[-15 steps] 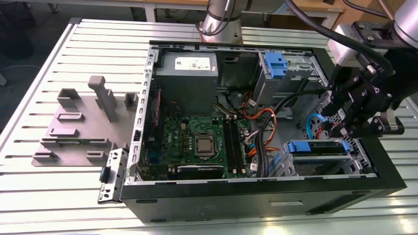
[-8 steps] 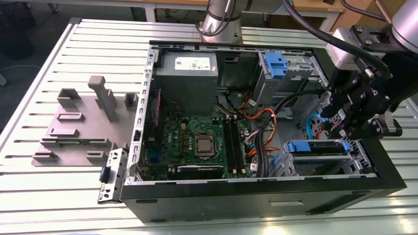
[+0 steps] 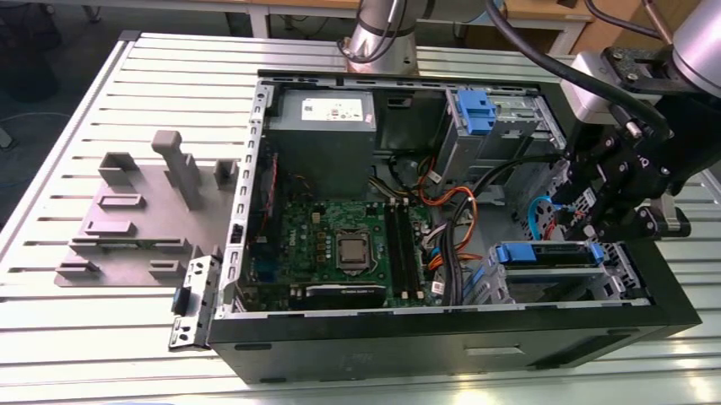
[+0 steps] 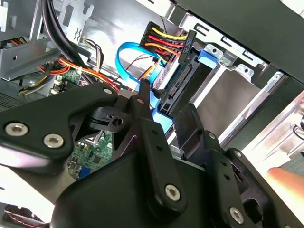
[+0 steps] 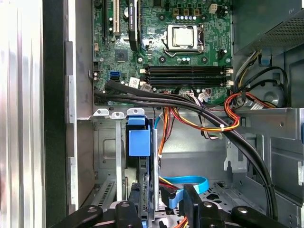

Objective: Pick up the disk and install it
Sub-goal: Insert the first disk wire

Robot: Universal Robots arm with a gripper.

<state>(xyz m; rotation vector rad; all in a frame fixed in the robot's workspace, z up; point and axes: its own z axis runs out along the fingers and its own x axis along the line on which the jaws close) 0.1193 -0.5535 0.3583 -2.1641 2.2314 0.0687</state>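
- On table (image 3: 90,337), computer case (image 3: 451,346) lying open, toward the exterior view's right.
- Left of the case in the exterior view, just beside it, slotted holder stand (image 3: 135,224).
- Inside the case: motherboard (image 3: 338,245) in the middle, power supply (image 3: 323,126) behind it.
- Drive cage (image 3: 558,278) in the near right corner, gripper (image 3: 586,215) just above it.
- Disk (image 5: 141,190) standing on edge in the cage, between the gripper's fingers (image 5: 194,199).

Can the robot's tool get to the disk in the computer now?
Probably yes. The tool already sits at the disk standing on edge in the bay, one finger each side; cable plugs show between.
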